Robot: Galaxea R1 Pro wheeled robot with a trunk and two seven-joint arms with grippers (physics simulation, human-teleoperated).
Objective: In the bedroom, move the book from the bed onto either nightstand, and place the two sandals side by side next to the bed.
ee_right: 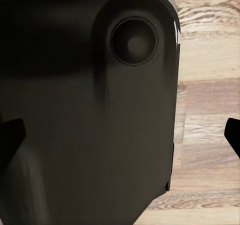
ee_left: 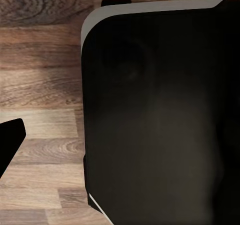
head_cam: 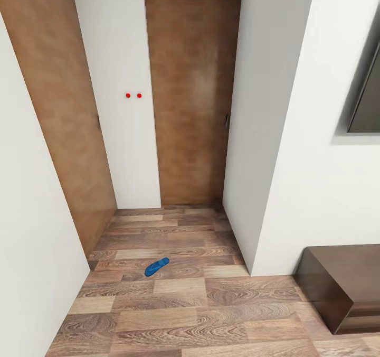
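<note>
Hands pointed floorward; one sandal [head_cam: 157,266] lies ahead near doors

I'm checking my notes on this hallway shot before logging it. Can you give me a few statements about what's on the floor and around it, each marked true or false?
1. One blue sandal lies on the wooden floor. True.
2. The sandal sits on top of the dark brown cabinet. False: it lies on the floor, well apart from the cabinet at the right.
3. The door straight ahead is shut. True.
4. A book lies on the floor beside the sandal. False: nothing lies next to the sandal.
5. Two small red dots mark the white wall left of that door. True.
</note>
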